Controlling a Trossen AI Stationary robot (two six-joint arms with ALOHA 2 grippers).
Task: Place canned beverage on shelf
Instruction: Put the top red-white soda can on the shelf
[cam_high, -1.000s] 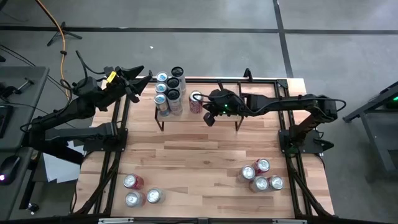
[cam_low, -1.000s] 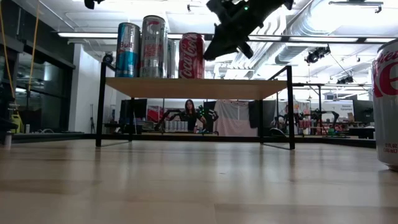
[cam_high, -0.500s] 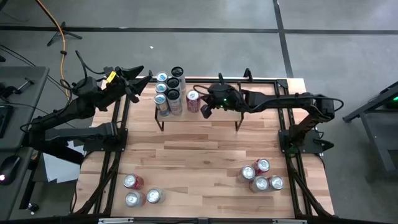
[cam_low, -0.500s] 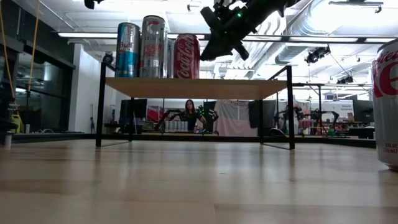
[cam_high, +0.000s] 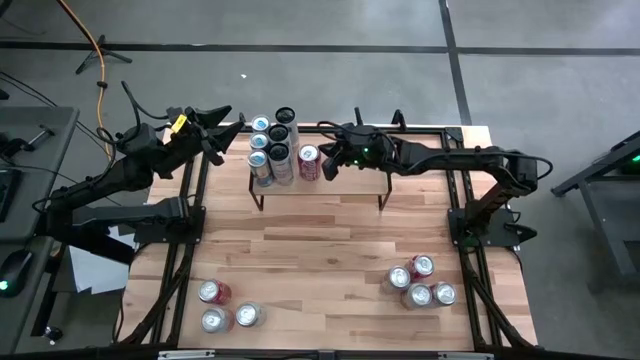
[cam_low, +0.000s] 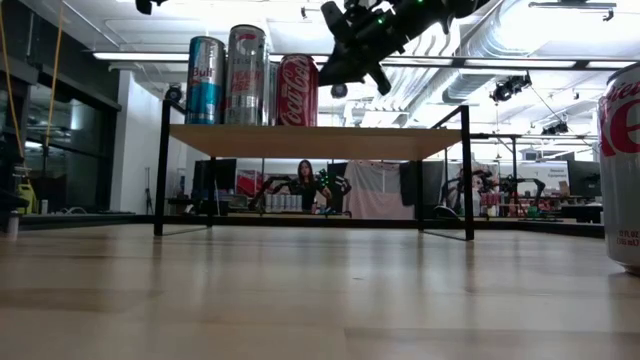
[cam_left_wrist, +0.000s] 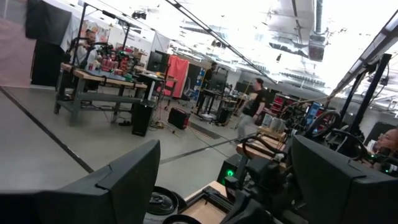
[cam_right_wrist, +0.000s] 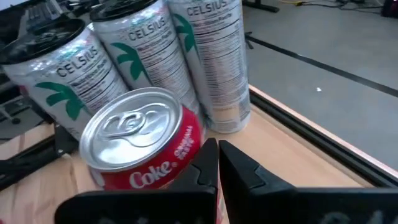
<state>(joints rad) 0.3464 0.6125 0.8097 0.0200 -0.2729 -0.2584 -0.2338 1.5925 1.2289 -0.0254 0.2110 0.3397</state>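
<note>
A red Coke can (cam_high: 308, 157) stands upright on the shelf (cam_high: 350, 185), on the wood plank (cam_low: 315, 141), just right of several tall silver and blue cans (cam_high: 270, 145). My right gripper (cam_high: 325, 165) is shut and hovers above the shelf on the red can's right side. Its tips (cam_right_wrist: 217, 146) are against the can (cam_right_wrist: 143, 149). My left gripper (cam_high: 215, 125) waits open, raised off the table's far left corner, with nothing between its fingers (cam_left_wrist: 124, 186). My right gripper meets the red can's side wall (cam_right_wrist: 198, 144), just under the top rim, with the ends of its shut fingers. The fingers come from the table's right, slanting slightly down. The can stands upright with its base on the shelf.
Three cans (cam_high: 225, 305) stand at the table's near left and several more (cam_high: 420, 282) at the near right; one of them looms at the low view's right edge (cam_low: 622, 170). The shelf's right half is bare plank. People and benches show in the room beyond.
My right gripper, shut throughout, has gone toward the table's far edge and slightly toward the left, and its fingers have tipped nearer to level. The red can has slid left along the shelf toward the silver cans, staying upright.
</note>
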